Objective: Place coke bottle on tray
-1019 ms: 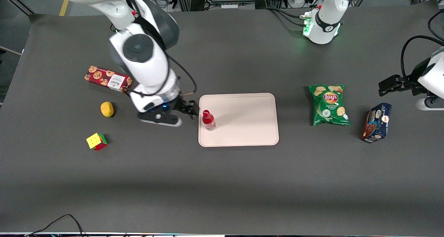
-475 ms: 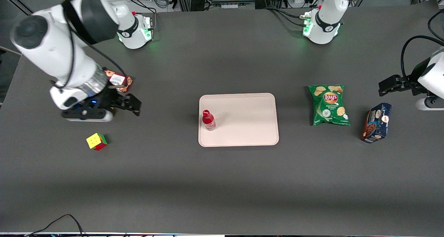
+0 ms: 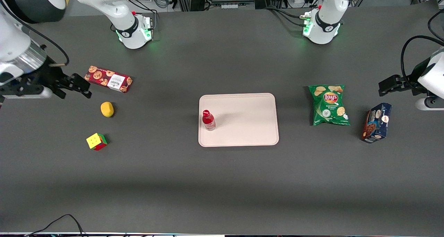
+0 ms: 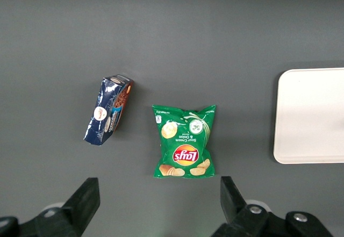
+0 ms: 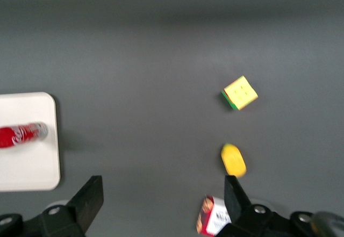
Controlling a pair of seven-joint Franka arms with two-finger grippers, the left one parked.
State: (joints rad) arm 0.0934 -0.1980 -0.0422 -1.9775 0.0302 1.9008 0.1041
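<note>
Standing upright on the tray, close to the rim at the working arm's end, the coke bottle looks already delivered: red cap up, nothing touching it, clear of the edge. The wrist view agrees, showing the coke bottle resting inside the edge of the tray, near that edge's middle.

The gripper hangs well apart from both, out at the working arm's end of the table, just beside the red cookie box and above the level of the yellow lemon-like object. Its fingers are spread wide and hold nothing (the wrist camera shows bare table between the two dark fingertips). The colour cube lies nearer the front camera than the yellow object; neither is involved.

As a judgement, the placing step appears finished, and the step in hand is the retreat to a rest pose. The next move asks for very little: a parked arm, no further contact with the tray, and no sweep across the cookie box just under the fingers. The one thing worth checking is that the bottle sits stable so near the rim; from these views it seems steady.

Toward the parked arm's end lie a green chips bag and a dark blue snack box, both untouched.
</note>
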